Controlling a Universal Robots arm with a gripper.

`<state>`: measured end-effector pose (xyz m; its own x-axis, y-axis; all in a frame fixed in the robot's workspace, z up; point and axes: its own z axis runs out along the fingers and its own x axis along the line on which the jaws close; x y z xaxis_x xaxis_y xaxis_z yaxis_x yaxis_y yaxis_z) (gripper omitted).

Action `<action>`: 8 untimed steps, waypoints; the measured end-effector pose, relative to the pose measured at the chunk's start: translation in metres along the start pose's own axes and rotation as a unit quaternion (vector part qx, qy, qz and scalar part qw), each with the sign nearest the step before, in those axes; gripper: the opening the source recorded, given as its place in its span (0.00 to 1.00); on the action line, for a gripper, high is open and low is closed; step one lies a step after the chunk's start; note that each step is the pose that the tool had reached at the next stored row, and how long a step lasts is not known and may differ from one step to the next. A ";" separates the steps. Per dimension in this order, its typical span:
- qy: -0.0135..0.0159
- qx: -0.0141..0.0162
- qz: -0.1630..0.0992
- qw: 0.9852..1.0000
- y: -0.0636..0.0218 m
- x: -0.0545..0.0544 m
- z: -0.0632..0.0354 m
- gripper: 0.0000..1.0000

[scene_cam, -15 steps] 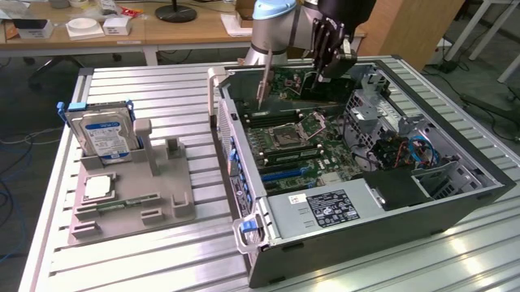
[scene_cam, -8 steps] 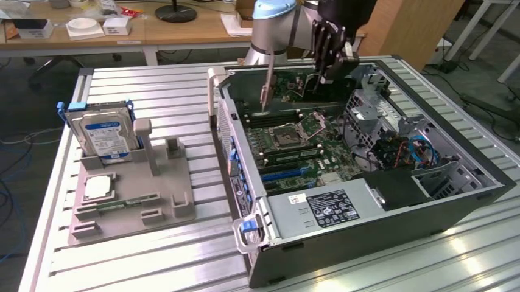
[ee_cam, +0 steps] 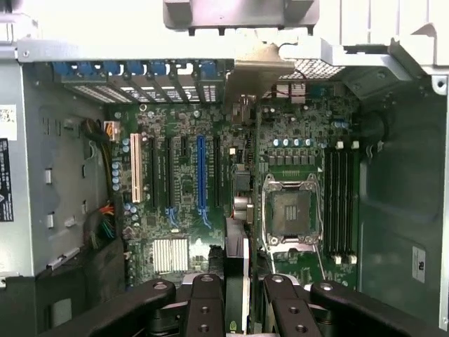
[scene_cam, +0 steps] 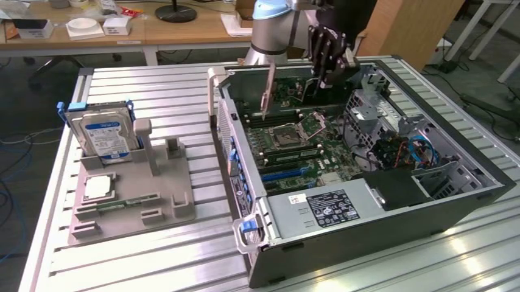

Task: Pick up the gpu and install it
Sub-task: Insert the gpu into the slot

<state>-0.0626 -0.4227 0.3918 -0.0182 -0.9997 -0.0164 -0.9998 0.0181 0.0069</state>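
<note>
Exterior view: gripper (scene_cam: pixel 329 61) at twelve o'clock over the case (scene_cam: pixel 366 243). Fingers half closed, pinching the gpu (ee_cam: pixel 237 246) on edge. We judge install underway; seating needs alignment with the blue slot (ee_cam: pixel 201 172).

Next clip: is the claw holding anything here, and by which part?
The gpu: the claw pinches the card's two flat faces along its upper edge, so it hangs edge-down over the motherboard.
</note>
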 end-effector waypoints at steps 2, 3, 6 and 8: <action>0.000 0.000 -0.015 1.000 0.0000 0.000 0.0029 0.26; 0.000 0.000 -0.018 1.000 0.0000 0.000 0.0047 0.26; 0.000 0.000 -0.018 1.000 0.0007 0.001 0.0102 0.26; 0.000 0.000 -0.018 1.000 0.0008 0.002 0.0133 0.26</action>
<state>-0.0636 -0.4244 0.3785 0.0178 -0.9997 -0.0164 -0.9998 -0.0179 0.0071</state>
